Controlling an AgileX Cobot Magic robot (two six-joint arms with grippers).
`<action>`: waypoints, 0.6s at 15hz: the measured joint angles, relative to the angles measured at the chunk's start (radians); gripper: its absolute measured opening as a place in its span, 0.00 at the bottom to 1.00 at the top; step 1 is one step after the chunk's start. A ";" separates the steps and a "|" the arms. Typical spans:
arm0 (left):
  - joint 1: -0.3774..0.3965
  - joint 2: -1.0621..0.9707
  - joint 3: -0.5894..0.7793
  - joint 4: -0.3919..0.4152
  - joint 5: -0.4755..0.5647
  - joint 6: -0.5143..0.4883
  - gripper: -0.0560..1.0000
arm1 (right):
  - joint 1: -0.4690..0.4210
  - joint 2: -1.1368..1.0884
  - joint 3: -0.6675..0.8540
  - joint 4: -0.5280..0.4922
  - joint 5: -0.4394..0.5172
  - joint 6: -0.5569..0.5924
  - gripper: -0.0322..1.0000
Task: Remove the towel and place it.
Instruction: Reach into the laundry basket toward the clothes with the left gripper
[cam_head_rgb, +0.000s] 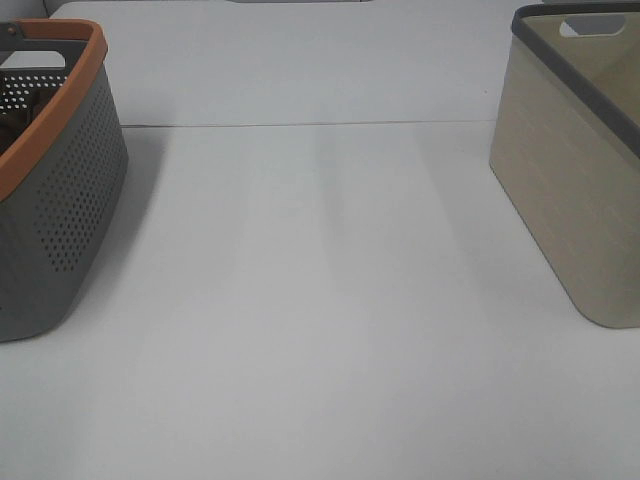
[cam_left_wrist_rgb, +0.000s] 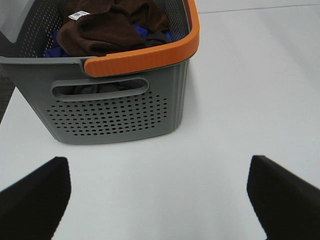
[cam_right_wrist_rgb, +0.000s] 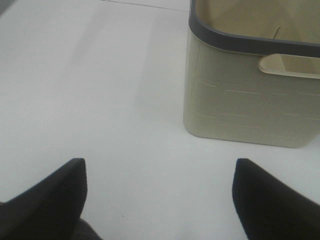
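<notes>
Nothing is done yet: the brown towel (cam_left_wrist_rgb: 110, 27) lies crumpled in the orange-rimmed grey basket (cam_left_wrist_rgb: 115, 115) at the left, seemingly atop other clothes. The left gripper (cam_left_wrist_rgb: 157, 200) and right gripper (cam_right_wrist_rgb: 159, 197) hover empty, fingers wide apart. Lifting and placing are left.

This looks like a robot test room, a kind of lab. A big white table (cam_head_rgb: 330, 300) fills most of every view. It is plain and smooth, with a thin line (cam_head_rgb: 300, 125) where two tops meet. Two wash baskets stand on it, well apart: a gray basket (cam_head_rgb: 70, 200) with holes and an orange rim on the left, and a beige basket (cam_head_rgb: 575, 190) with a dark gray rim on the right. The gray one holds a brown towel (cam_left_wrist_rgb: 105, 30) and some blue cloth (cam_left_wrist_rgb: 55, 45), like things from a home. The black tips of the left gripper (cam_left_wrist_rgb: 159, 197) and the right gripper (cam_right_wrist_rgb: 160, 197) hang over the table, so a robot works here.
</notes>
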 joint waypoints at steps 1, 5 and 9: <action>0.000 0.000 0.000 0.000 0.000 0.000 0.91 | 0.000 0.000 0.000 0.000 0.000 0.000 0.77; 0.000 0.000 0.000 0.000 0.000 0.000 0.91 | 0.000 0.000 0.000 0.000 0.000 0.000 0.77; 0.000 0.000 0.000 0.000 0.000 0.000 0.91 | 0.000 0.000 0.000 0.000 0.000 0.000 0.77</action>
